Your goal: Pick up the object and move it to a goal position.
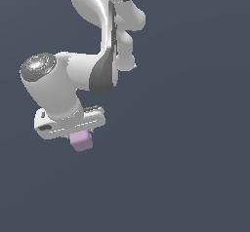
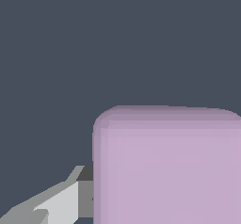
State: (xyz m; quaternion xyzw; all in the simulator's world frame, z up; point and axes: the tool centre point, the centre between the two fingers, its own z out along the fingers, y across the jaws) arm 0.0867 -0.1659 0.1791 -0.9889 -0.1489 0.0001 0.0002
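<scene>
A flat, even slate-blue ground [image 1: 195, 167] fills the exterior view from edge to edge, matte and unmarked; whether it is a table or a floor cannot be told. No container shows in either view.

The arm [image 1: 105, 11] comes in at the top of the frame, left of centre, as a glossy white rounded column, and bends at a joint with a dark grey seam in the upper middle. From there a thick white link runs toward the exterior view's left and ends in a rounded cap with a grey, speckled metallic disc [image 1: 37, 66] at the frame's left, above mid-height. Below that cap the wrist turns down into a flat, pale, box-like hand [image 1: 68, 123] lying slightly tilted, left of centre and a little below the middle.

The fingers [image 1: 81, 137] are hidden in the exterior view by the hand body and the cube. In the wrist view one pale grey finger [image 2: 61, 202] with a darker pad lies against the cube's side, so the grip appears spread to the cube's width and closed onto it; the other side is out of frame.

The cube [image 1: 81, 141] is small, pale lilac-pink, matte, with softly rounded edges. It sits directly under the hand, touching it, lower left of centre in the exterior view, and fills the lower right of the wrist view.
</scene>
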